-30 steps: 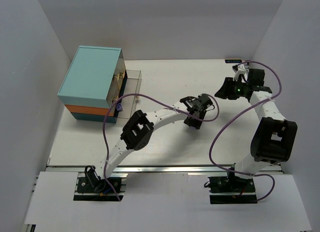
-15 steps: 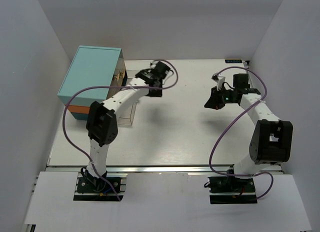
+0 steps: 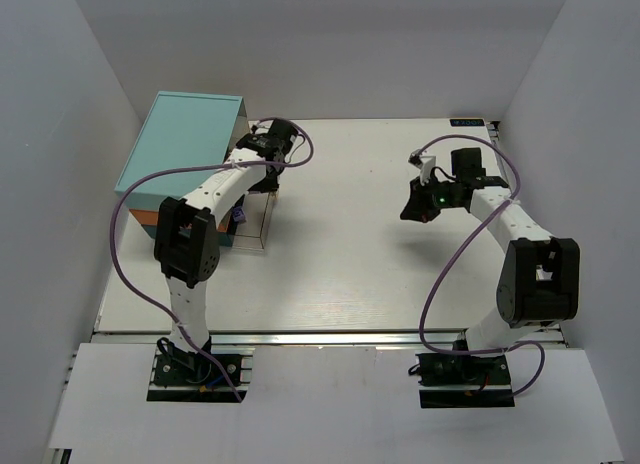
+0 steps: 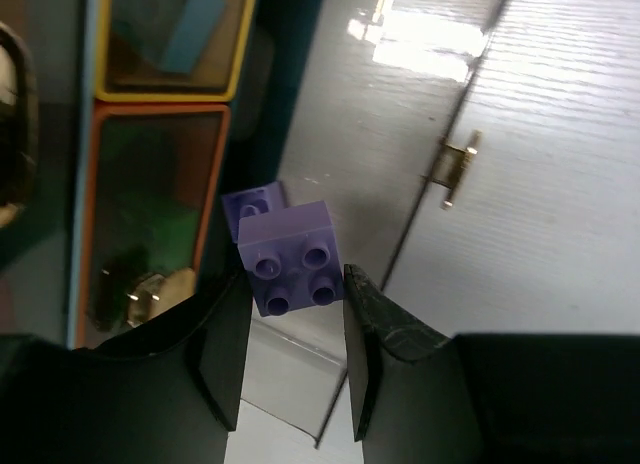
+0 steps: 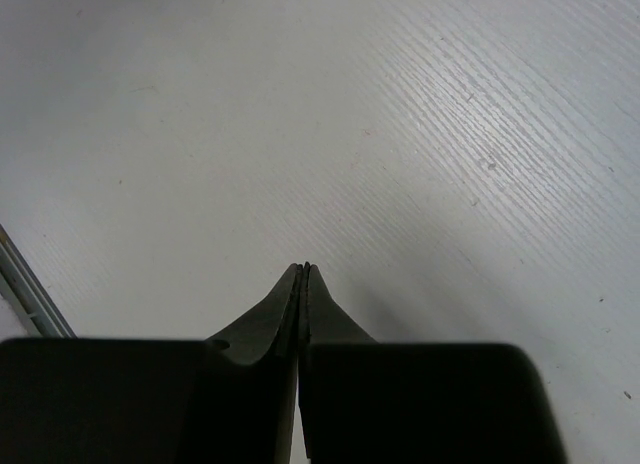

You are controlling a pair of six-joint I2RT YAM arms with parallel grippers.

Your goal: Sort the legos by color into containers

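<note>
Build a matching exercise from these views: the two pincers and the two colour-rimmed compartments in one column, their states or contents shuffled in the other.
Column one
1. left pincer
2. right pincer
3. yellow-rimmed compartment
4. orange-rimmed compartment

Column two
A. green contents showing through
B. shut, nothing held
C. shut on the purple lego
D. blue lego inside

Pairs: 1-C, 2-B, 3-D, 4-A
</note>
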